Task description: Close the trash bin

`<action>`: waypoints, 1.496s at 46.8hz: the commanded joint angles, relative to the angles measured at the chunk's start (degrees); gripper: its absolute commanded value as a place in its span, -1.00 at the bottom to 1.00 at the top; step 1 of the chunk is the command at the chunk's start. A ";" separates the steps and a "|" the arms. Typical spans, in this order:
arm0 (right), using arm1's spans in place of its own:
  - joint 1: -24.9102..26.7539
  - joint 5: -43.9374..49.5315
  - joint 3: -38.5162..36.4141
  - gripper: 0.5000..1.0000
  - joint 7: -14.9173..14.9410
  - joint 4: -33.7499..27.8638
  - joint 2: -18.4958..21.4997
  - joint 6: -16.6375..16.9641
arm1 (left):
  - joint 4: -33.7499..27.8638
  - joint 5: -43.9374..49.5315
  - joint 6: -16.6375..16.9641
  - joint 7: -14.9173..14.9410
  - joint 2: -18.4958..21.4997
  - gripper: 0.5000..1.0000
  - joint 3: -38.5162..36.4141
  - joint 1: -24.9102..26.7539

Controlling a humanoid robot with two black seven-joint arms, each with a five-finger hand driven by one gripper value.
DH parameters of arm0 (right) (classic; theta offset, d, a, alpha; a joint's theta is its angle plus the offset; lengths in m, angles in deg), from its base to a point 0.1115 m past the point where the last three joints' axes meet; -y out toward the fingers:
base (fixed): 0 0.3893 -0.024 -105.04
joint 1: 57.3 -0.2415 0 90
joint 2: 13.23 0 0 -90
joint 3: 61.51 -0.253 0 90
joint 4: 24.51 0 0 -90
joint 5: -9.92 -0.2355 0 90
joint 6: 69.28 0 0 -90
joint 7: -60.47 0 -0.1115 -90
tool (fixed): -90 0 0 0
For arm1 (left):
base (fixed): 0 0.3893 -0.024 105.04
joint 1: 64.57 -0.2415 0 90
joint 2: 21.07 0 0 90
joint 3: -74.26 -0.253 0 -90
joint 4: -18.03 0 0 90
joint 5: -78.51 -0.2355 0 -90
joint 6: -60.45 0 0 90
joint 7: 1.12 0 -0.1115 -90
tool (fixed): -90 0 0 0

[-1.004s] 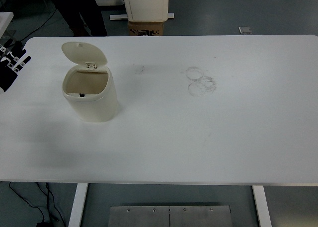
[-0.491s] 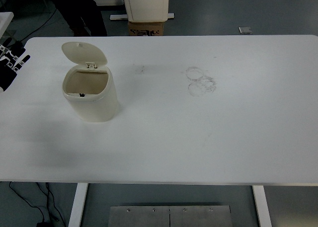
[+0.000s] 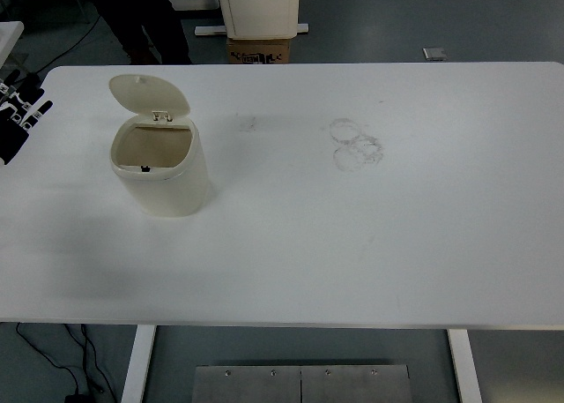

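Trash bin (image 3: 161, 169), cream plastic, stands upright on the left part of the white bench (image 3: 370, 244), lid (image 3: 148, 94) flipped up at the back (mouth open). Left hand (image 3: 18, 112) sits at the left edge, well apart from the bin, fingers (image 3: 33, 106) extended and holding nothing. Faint ring smudges (image 3: 355, 145) mark mid-bench.

Ring-shaped smudges (image 3: 356, 145) on white table (image 3: 352, 244)
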 commanded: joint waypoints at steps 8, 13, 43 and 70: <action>0.00 0.00 0.00 0.97 0.01 0.00 0.00 0.00 | 0.00 0.00 0.11 0.00 -0.56 1.00 0.08 0.61; 0.00 0.00 0.00 0.97 0.01 0.00 0.00 0.00 | 0.09 -0.17 0.38 0.00 -0.56 1.00 0.00 0.34; 0.00 0.00 0.00 0.97 0.01 0.00 0.00 0.00 | -18.27 -6.50 2.49 0.27 11.83 1.00 -11.59 10.97; 0.00 0.00 0.00 0.97 -0.08 0.00 0.00 0.00 | -33.74 -26.35 1.70 0.71 16.14 1.00 -30.76 31.10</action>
